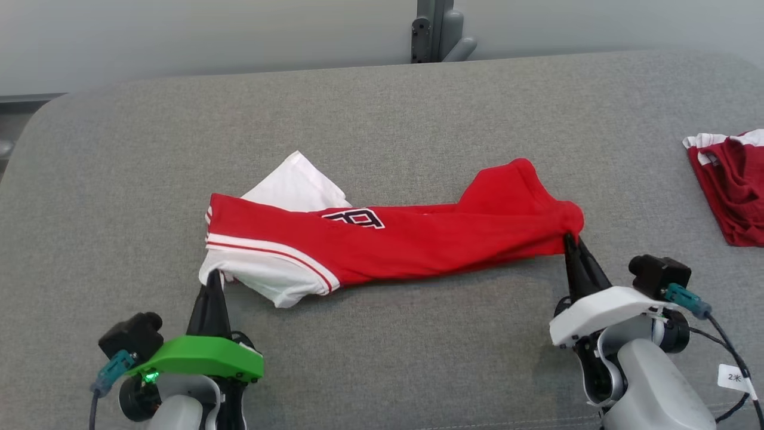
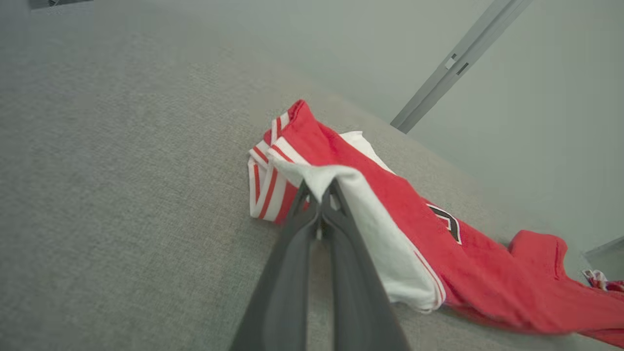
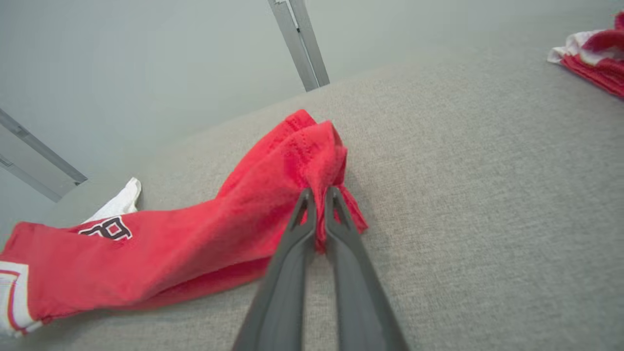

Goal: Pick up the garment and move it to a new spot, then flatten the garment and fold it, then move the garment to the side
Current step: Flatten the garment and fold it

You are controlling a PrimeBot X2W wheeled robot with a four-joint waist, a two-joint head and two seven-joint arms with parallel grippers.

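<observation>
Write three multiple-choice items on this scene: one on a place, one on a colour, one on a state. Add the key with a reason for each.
1. Where on the grey cushion does the second red-and-white pile lie?
A. at the far left edge
B. in the middle
C. at the right edge

2. What colour is the part of the garment pinched by the left gripper?
A. white
B. black
C. blue

3. How does the right gripper stand?
A. open above the garment
B. shut on the garment's red end
C. shut, apart from any cloth

Key:
1 C: the head view shows the pile at the right edge.
2 A: the left wrist view shows white cloth at its closed tips.
3 B: the right wrist view shows red cloth bunched between its closed tips.
</observation>
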